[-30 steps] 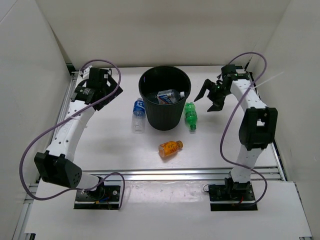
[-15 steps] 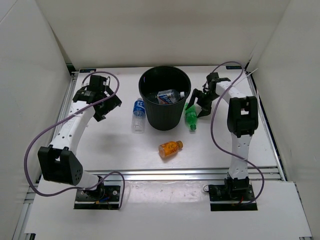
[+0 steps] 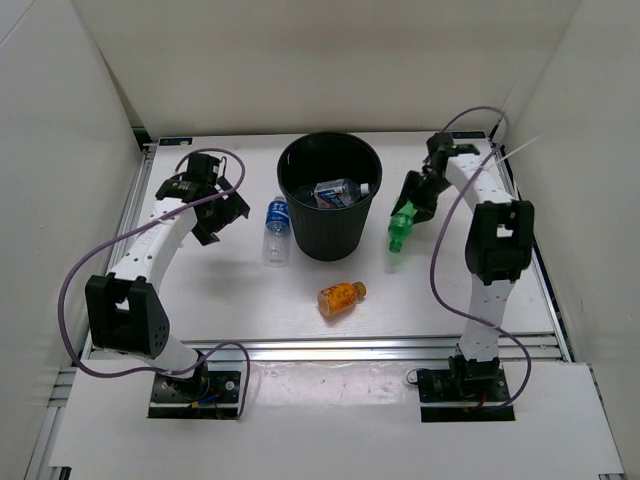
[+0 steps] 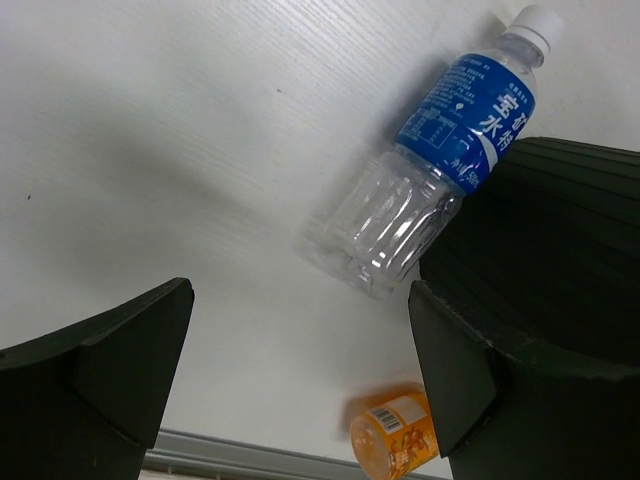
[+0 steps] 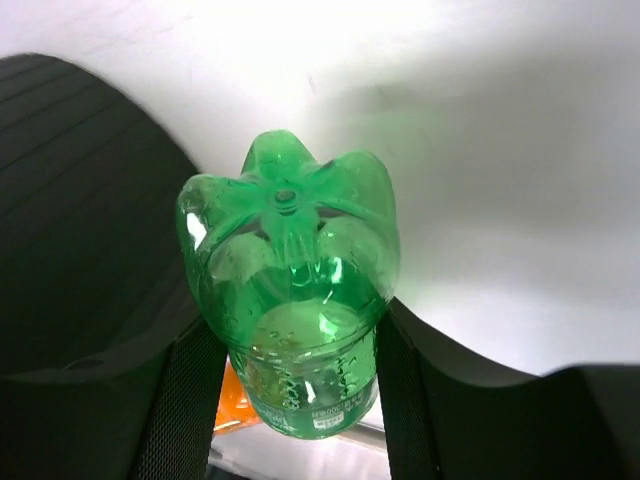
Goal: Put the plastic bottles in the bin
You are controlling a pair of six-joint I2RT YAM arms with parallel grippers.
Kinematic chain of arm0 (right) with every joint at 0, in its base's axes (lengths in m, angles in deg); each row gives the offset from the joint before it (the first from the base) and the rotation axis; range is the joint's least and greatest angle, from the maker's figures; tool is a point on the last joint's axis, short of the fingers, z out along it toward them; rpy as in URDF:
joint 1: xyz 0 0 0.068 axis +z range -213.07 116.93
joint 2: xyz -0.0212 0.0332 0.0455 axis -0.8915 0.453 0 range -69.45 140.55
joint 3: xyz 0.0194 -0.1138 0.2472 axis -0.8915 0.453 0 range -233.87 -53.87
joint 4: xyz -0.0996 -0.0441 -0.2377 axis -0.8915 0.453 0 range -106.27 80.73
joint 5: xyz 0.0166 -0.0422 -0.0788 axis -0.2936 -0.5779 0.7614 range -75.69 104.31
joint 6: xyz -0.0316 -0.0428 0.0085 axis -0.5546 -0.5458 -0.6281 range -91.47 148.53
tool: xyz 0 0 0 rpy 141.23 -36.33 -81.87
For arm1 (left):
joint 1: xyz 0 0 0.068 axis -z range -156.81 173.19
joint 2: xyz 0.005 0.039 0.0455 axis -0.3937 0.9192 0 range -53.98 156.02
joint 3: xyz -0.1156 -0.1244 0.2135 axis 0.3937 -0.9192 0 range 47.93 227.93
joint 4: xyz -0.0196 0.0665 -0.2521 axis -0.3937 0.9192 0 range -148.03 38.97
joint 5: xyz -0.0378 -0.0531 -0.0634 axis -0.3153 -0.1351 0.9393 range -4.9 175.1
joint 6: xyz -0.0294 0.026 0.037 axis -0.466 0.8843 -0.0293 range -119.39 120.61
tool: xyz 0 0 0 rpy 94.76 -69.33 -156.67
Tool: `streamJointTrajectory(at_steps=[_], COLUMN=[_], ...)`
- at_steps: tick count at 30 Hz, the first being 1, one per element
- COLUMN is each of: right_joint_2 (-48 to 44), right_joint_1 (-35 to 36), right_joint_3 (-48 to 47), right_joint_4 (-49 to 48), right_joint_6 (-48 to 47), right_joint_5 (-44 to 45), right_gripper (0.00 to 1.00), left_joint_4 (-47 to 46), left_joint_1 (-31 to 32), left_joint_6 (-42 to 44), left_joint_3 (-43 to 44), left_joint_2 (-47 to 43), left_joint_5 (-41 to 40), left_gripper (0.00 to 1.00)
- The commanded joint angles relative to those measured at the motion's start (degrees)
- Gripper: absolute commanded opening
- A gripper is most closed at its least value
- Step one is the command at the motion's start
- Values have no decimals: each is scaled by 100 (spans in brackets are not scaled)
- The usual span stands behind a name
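The green bottle is clamped in the right hand, one finger on each side of its lower body. It hangs neck-down above the tabletop, just right of the bin.

For the step in hand, I would raise the bottle clear of the rolled rim before swinging it left, and release only when all of it is over the opening. Thin plastic like this gives under pressure, so a grip near the stiffer base seems safest. The bin may tip or slide if knocked on the way in.

The green bottle is translucent, with a petal-shaped moulded base and a smooth, glossy wall. The bin is matte black, round and tapered, with fine ribs down its side. Something with a blue-and-white label already lies inside it.

Left of the bin, almost against its wall, lies a clear bottle with a ridged body, a blue label and a white cap. A stubby orange bottle lies on its side nearer the arms.

The left hand hangs above the tabletop left of the clear bottle, spread wide and empty.
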Motion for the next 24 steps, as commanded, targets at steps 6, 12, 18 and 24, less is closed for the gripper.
streamJointTrajectory(at_steps=[6, 12, 18, 24], right_joint_2=[-1628, -2138, -1287, -2050], right_joint_1=[-217, 283, 908, -136], right_joint_3=[-3360, -3153, -4100, -3320], right_joint_4=[1528, -177, 643, 833], right_joint_6=[748, 785, 380, 458], right_joint_5=[443, -1149, -1653, -1633], right_gripper=[19, 28, 100, 100], left_joint_4=[-718, -718, -771, -885], left_joint_1=[521, 628, 733, 918], left_joint_6=[205, 258, 258, 521], left_joint_3=[442, 847, 900, 900], left_joint_2=[690, 1305, 1718, 2043], left_joint_5=[62, -52, -52, 0], left_gripper=[100, 100, 100, 100])
